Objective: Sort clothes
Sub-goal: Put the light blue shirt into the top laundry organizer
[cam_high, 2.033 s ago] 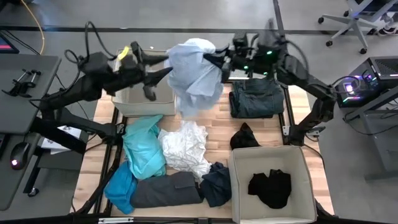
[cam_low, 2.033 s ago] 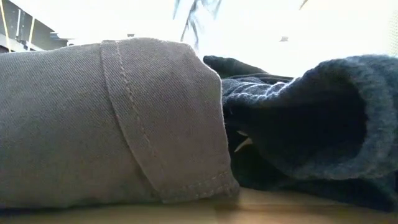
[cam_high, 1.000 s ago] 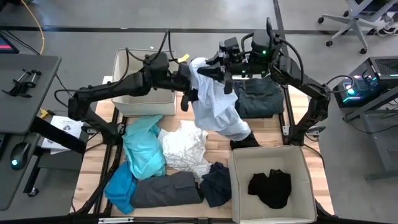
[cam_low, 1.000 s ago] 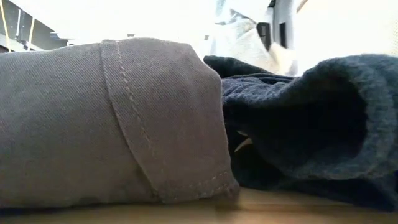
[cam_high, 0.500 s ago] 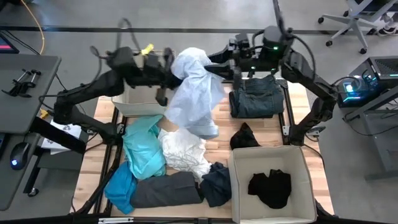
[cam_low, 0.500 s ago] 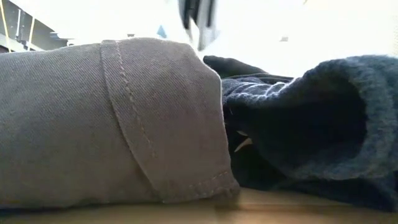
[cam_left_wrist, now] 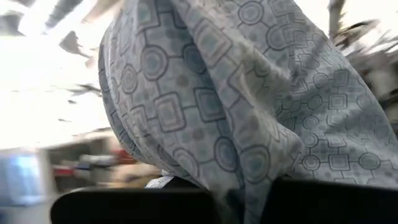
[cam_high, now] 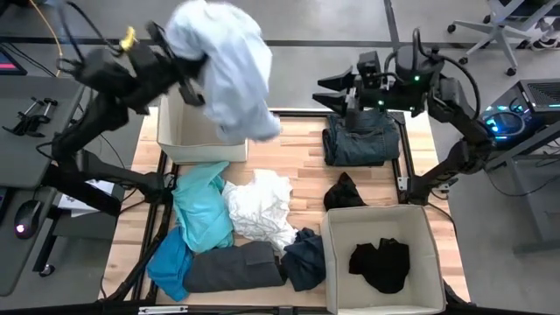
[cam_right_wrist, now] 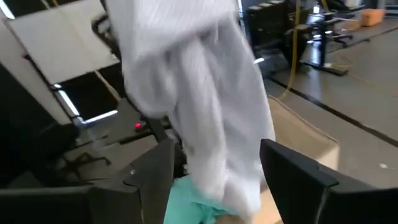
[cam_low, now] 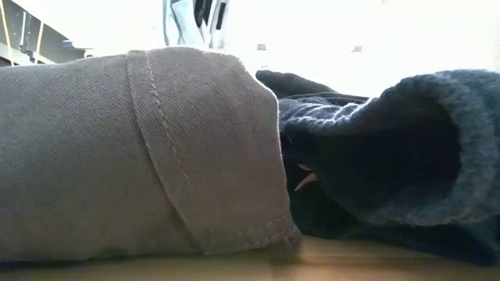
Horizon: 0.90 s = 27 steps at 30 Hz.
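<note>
I judge the sort as barely begun: one dark garment lies in the beige bin at five o'clock, and the other beige bin at eleven o'clock looks to hold nothing yet. My left gripper is up at eleven o'clock, clenched on a pale patterned garment that hangs from it above the far bin's inner edge; the left wrist view shows that cloth draped right over the fingers. My right gripper hovers at one o'clock, near the folded dark jeans, its fingers spread and holding nothing, as the right wrist view shows. Left on the table I count a turquoise piece and a white crumpled one near the centre, a small black item at three o'clock, a blue piece at seven o'clock, a grey garment and a navy one at six o'clock. So most of the clothes remain unsorted.
</note>
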Motion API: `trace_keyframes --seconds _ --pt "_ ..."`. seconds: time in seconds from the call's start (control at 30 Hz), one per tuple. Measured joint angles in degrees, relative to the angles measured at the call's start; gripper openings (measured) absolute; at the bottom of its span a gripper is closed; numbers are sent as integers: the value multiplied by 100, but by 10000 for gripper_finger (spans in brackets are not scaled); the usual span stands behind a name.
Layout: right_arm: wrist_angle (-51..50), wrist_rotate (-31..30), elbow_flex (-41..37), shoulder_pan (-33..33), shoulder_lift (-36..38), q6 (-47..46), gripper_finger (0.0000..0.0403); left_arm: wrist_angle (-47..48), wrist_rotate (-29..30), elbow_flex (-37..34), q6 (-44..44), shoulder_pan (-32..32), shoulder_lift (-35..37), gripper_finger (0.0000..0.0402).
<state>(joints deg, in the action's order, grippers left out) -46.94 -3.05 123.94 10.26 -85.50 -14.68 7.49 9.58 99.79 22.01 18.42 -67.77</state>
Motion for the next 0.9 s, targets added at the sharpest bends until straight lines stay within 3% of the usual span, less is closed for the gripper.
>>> trace_keyframes --seconds 0.1,0.2,0.47,0.63,0.9 --pt "-113 -63 0 -24 12 17 223 852 396 824 597 355 -244 0" --pt "-301 -63 0 -32 12 17 223 2162 775 1527 651 817 -473 0" --pt "-503 -63 -2 -56 12 22 223 5696 910 1536 -1279 1920 -789 0" --pt "-503 -81 -2 -56 12 136 223 6911 889 468 -2229 2404 -964 0" --pt "-500 -76 -4 -56 10 145 223 5795 257 -2362 -2480 2904 -1190 0"
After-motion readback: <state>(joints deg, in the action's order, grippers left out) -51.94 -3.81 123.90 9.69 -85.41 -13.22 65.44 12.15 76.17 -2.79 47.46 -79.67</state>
